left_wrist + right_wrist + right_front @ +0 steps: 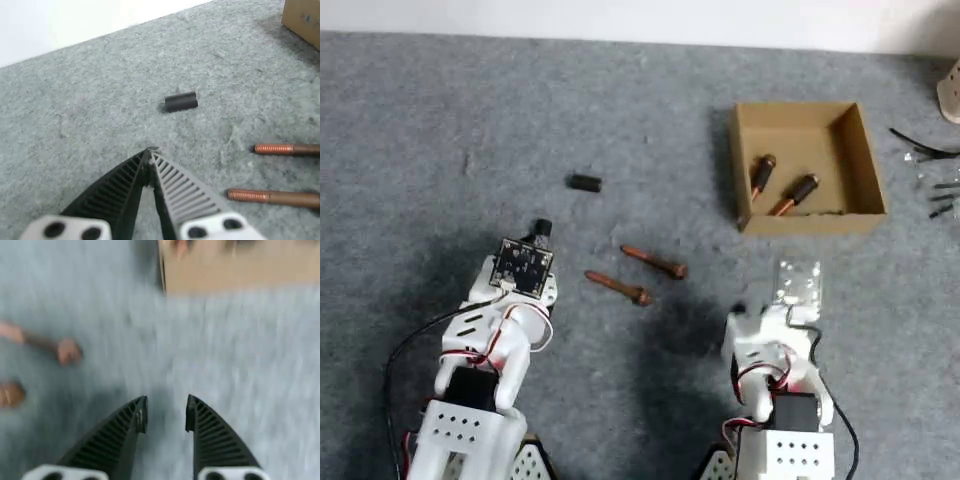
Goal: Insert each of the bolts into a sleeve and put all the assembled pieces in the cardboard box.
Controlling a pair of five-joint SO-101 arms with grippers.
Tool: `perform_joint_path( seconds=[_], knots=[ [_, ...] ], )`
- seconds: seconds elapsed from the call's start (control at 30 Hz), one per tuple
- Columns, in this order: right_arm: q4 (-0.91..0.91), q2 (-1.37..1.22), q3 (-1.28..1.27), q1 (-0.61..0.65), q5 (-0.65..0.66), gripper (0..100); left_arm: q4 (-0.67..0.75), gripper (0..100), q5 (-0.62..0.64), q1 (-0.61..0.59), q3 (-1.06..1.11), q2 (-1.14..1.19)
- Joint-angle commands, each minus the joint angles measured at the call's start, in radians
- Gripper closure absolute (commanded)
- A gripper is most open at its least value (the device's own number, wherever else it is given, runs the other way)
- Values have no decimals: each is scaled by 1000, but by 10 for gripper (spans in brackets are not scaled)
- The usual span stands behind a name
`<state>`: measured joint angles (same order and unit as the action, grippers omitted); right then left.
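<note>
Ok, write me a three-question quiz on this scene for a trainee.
1. How many assembled pieces lie in the box?
2. True or false: the left fingers are open.
3. How many bare bolts lie outside the box? A) one B) two C) four

Key: 1. two; 2. false, they are shut; 3. B.
</note>
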<state>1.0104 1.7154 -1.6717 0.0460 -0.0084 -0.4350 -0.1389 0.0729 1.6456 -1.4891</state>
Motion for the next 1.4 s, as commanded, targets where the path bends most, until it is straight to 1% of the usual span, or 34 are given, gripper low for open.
perform_joint_path(
  seconds=[0.0, 1.37],
  knots=[
    [94, 36, -159, 5, 15, 892, 23, 993, -6, 2, -12, -12],
    [99, 58, -159, 5, 15, 892, 23, 993, -5, 5, -13, -12]
  ],
)
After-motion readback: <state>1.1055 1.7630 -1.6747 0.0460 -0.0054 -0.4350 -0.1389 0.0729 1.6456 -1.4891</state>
